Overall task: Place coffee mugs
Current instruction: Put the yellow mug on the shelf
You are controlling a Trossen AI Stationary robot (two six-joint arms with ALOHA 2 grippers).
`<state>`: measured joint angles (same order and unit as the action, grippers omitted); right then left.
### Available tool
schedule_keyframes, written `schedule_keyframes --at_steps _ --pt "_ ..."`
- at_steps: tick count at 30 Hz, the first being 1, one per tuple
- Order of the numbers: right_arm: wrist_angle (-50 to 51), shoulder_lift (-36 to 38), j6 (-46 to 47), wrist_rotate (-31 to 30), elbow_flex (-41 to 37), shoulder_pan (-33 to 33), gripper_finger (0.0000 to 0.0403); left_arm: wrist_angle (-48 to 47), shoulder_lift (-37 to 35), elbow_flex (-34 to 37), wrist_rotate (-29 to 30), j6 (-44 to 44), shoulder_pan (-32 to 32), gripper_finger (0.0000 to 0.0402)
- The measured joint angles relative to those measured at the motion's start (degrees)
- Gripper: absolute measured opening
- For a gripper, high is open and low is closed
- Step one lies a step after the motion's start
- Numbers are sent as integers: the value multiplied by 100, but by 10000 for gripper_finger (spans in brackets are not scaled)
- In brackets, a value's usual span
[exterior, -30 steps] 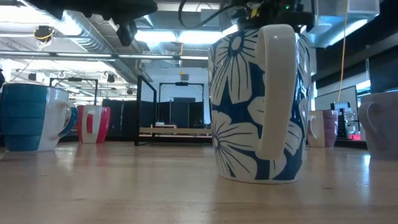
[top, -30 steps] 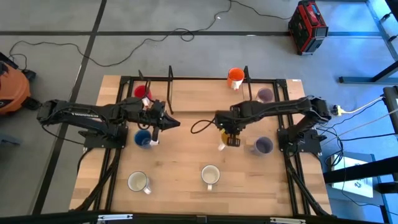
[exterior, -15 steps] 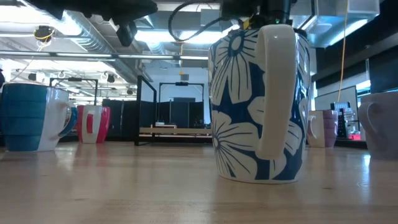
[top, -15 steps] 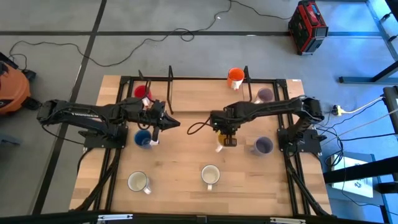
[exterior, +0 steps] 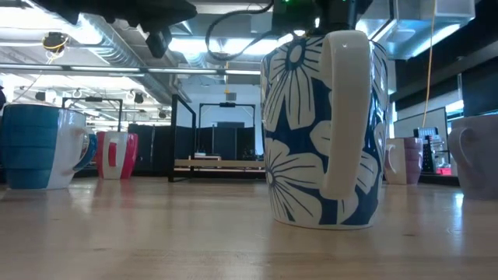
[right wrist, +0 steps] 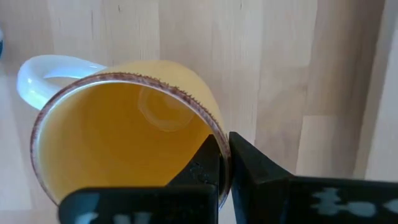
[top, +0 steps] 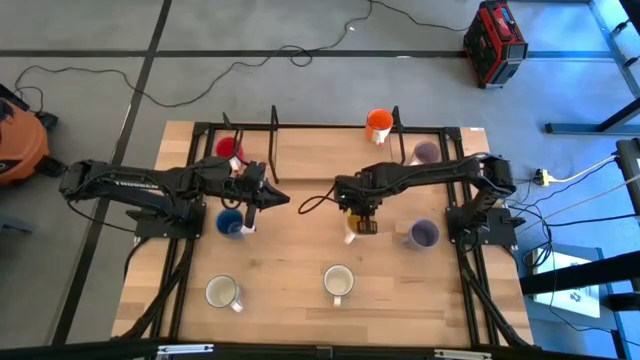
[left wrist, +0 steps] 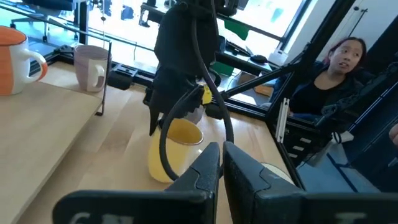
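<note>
My right gripper [top: 360, 222] is shut on the yellow-orange mug [top: 353, 228] near the table's middle; the mug also shows in the left wrist view [left wrist: 174, 149], where its white handle is hidden. My left gripper [top: 281, 197] is shut and empty above the table, right of the blue mug [top: 232, 224]. On the table stand the red mug [top: 228, 148], the orange mug [top: 378, 124], two purple mugs [top: 425, 152] [top: 423, 234], a white mug [top: 222, 292] and a flowered blue-and-white mug [top: 338, 283]. My right gripper holds the yellow-orange mug by its rim [right wrist: 210, 127], on the side away from the white handle [right wrist: 43, 68]. One finger [right wrist: 202, 167] is inside the mug and the other [right wrist: 252, 163] outside. The fingers come from above, pointing down. The mouth faces up; whether the base touches the table I cannot tell.
A black metal frame [top: 300, 127] runs along the table's far part and sides. The flowered mug stands close before the low camera [exterior: 323, 132]. A person [left wrist: 336, 68] sits beyond the table's right edge. Bare wood lies between the arms and near the front edge.
My right gripper has gone a little toward the table's left edge with the yellow-orange mug, still shut on it.
</note>
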<state>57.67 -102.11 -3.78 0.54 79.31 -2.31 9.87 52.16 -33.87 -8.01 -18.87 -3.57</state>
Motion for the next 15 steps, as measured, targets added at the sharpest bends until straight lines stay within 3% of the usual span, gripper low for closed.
schedule_keyframes --at_steps 7,15 --pt "-7 -221 -68 16 22 -4 5 -6 0 0 4 63 0 15" --pt "-240 -272 208 11 121 2 68 35 0 0 7 297 -2 15"
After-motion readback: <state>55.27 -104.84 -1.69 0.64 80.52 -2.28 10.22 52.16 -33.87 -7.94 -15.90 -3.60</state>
